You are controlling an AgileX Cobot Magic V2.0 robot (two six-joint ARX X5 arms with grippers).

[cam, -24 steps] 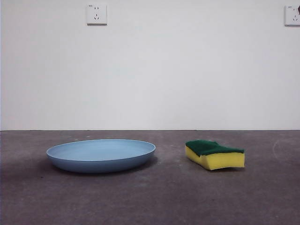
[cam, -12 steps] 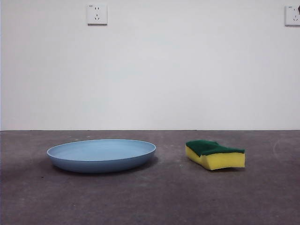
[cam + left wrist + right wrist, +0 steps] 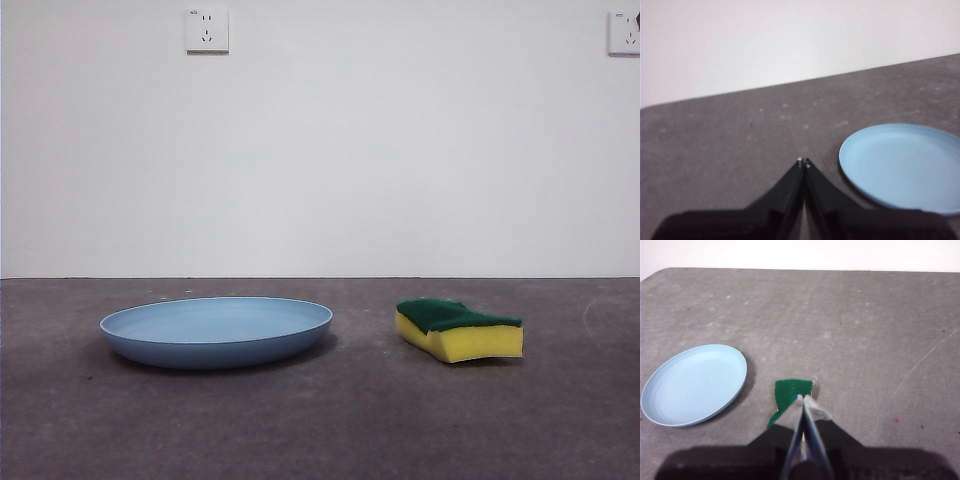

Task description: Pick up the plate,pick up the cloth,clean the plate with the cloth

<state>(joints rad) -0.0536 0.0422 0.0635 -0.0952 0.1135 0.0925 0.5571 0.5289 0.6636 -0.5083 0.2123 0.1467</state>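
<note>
The light-blue plate (image 3: 216, 330) lies flat on the dark grey table, left of centre in the front view. The cloth, a yellow sponge with a green scouring top (image 3: 459, 329), rests to its right, apart from it. My left gripper (image 3: 803, 162) is shut and empty, hovering beside the plate (image 3: 905, 167) without touching it. High above the cloth (image 3: 791, 393) my right gripper (image 3: 803, 398) is shut with nothing in it and hides part of the cloth; the plate (image 3: 694, 384) shows off to one side. Neither arm appears in the front view.
A white wall rises behind the table, with a socket (image 3: 206, 30) at the upper left and another (image 3: 624, 32) at the upper right. The table's far edge (image 3: 320, 278) meets the wall.
</note>
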